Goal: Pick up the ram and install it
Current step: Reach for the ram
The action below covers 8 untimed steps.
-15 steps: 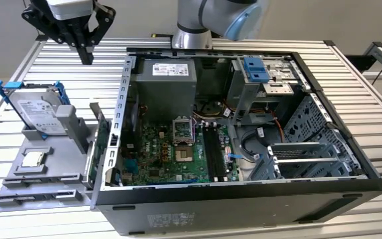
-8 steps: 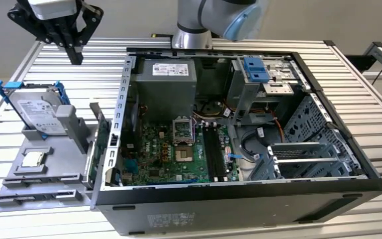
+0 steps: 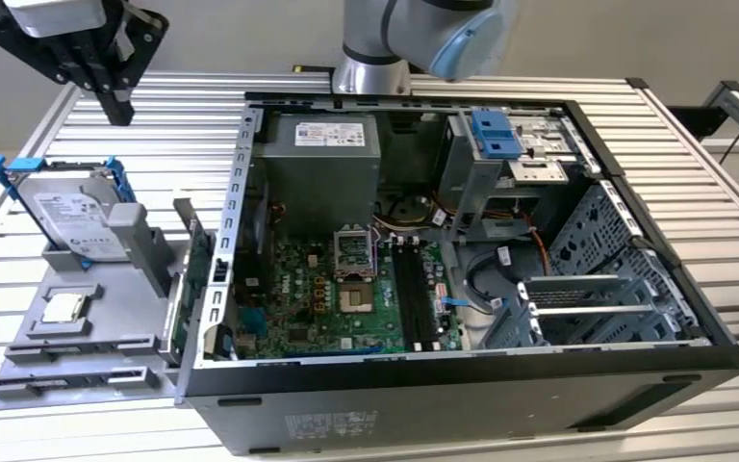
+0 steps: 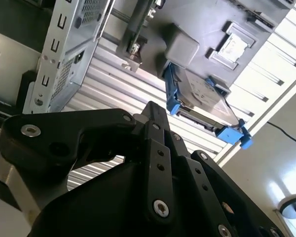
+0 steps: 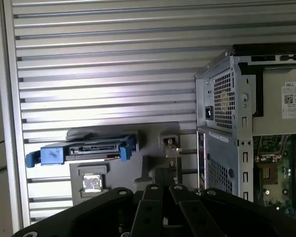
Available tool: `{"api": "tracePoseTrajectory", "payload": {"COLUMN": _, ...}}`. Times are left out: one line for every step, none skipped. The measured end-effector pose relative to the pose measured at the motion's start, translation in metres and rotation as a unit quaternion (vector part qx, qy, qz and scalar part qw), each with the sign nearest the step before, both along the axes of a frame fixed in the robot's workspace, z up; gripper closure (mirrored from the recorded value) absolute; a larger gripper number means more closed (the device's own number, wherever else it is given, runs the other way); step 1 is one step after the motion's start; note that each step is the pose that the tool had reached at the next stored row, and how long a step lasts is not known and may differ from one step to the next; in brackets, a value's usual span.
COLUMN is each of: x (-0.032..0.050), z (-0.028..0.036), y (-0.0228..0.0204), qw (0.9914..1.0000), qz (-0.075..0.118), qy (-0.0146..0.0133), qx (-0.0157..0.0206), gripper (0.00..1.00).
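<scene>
The ram (image 3: 191,241) is a thin dark stick standing on edge in the grey holder tray (image 3: 100,339), at its front edge on the exterior view's left. In the second wrist view the ram (image 4: 140,22) shows as a dark bar. My gripper (image 3: 118,114) hangs high above the table's far corner on the exterior view's left, well apart from the ram, fingers together and holding nothing. Its black linkage takes up much of both wrist views (image 4: 153,107) (image 5: 163,190). The black memory slots (image 3: 408,289) lie on the motherboard inside the case.
A silver hard drive in a blue frame (image 3: 74,217) leans on the tray, and a small square processor chip (image 3: 62,308) lies in front of it. The open case (image 3: 472,366) holds a power supply (image 3: 324,154) and drive cage (image 3: 504,144). The table is slatted aluminium (image 3: 177,135).
</scene>
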State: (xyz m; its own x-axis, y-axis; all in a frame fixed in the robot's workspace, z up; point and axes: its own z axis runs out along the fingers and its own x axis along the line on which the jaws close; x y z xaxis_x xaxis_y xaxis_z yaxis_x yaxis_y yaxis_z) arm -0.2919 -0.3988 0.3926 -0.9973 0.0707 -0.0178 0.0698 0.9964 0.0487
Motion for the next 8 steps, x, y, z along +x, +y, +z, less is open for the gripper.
{"api": "tracePoseTrajectory", "payload": {"x": -0.003, "z": 0.0, "y": 0.0, "qw": 1.0, "qz": 0.0, "qy": 0.0, "qx": 0.0, "gripper": 1.0}}
{"api": "tracePoseTrajectory", "payload": {"x": -0.006, "z": 0.0, "y": 0.0, "qw": 1.0, "qz": 0.0, "qy": 0.0, "qx": 0.0, "gripper": 1.0}}
{"api": "tracePoseTrajectory", "payload": {"x": -0.0089, "z": 0.0, "y": 0.0, "qw": 1.0, "qz": 0.0, "qy": 0.0, "qx": 0.0, "gripper": 1.0}}
{"api": "tracePoseTrajectory", "payload": {"x": -0.0117, "z": -0.0001, "y": 0.0, "qw": 1.0, "qz": 0.001, "qy": 0.0, "qx": 0.0, "gripper": 1.0}}
{"api": "tracePoseTrajectory", "payload": {"x": -0.0148, "z": -0.0001, "y": 0.0, "qw": 1.0, "qz": 0.001, "qy": 0.0, "qx": 0.0, "gripper": 1.0}}
{"api": "tracePoseTrajectory", "payload": {"x": -0.0177, "z": 0.0, "y": 0.0, "qw": 1.0, "qz": 0.001, "qy": 0.0, "qx": 0.0, "gripper": 1.0}}
{"api": "tracePoseTrajectory", "payload": {"x": -0.0205, "z": 0.0, "y": 0.0, "qw": 1.0, "qz": 0.001, "qy": 0.0, "qx": 0.0, "gripper": 1.0}}
{"api": "tracePoseTrajectory", "payload": {"x": -0.0231, "z": 0.0, "y": 0.0, "qw": 1.0, "qz": 0.001, "qy": 0.0, "qx": 0.0, "gripper": 1.0}}
